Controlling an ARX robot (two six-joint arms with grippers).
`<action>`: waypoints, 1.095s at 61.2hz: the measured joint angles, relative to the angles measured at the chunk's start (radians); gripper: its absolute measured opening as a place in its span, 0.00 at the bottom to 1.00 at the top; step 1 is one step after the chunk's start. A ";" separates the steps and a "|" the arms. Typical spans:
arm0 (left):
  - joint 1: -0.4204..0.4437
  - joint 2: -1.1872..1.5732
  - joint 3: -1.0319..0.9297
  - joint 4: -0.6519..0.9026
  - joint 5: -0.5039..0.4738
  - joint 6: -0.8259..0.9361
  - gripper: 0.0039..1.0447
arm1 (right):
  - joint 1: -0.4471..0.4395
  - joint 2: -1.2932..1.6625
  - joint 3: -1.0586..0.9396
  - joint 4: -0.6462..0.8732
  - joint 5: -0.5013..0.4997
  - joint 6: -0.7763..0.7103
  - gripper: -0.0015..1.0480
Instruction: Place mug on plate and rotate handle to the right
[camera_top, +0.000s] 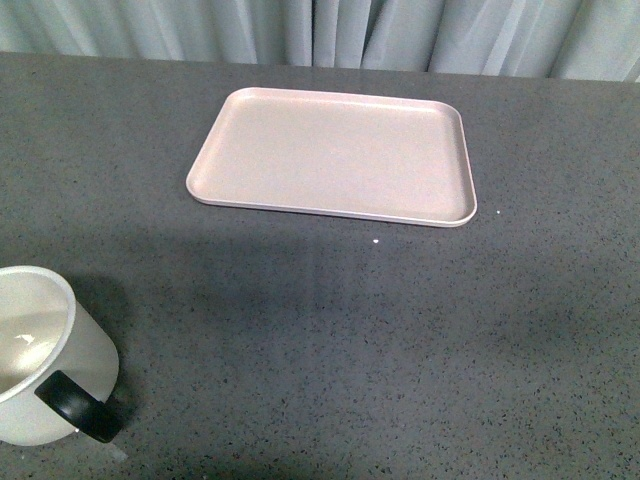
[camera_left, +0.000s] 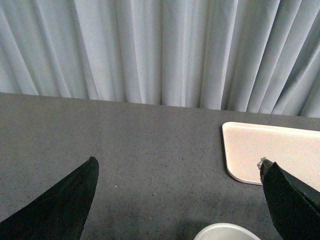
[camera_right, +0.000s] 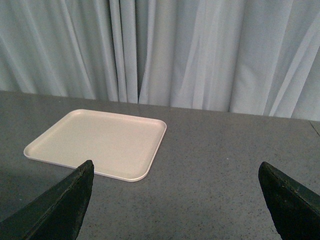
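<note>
A dark grey speckled table (camera_top: 400, 330) carries two things. The plate (camera_top: 330, 150) lies flat toward the far side, bare, with a white crumb (camera_top: 375, 240) just off its near edge. The mug (camera_top: 95, 350) stands upright at the near left, well apart from the plate, its handle (camera_top: 80, 408) facing the near side.

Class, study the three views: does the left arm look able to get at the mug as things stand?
Probably yes. The mug stands on the robot's left, its rim showing close by the left pincer, whose jaws stand wide open; nothing lies between them.
</note>
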 joint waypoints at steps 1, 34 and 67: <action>0.000 0.000 0.000 0.000 0.000 0.000 0.91 | 0.000 0.000 0.000 0.000 0.000 0.000 0.91; -0.027 0.175 0.130 -0.297 -0.087 -0.143 0.91 | 0.000 0.000 0.000 0.000 0.002 0.000 0.91; 0.009 1.051 0.447 -0.249 -0.083 -0.161 0.91 | 0.000 0.000 0.000 0.000 0.000 0.000 0.91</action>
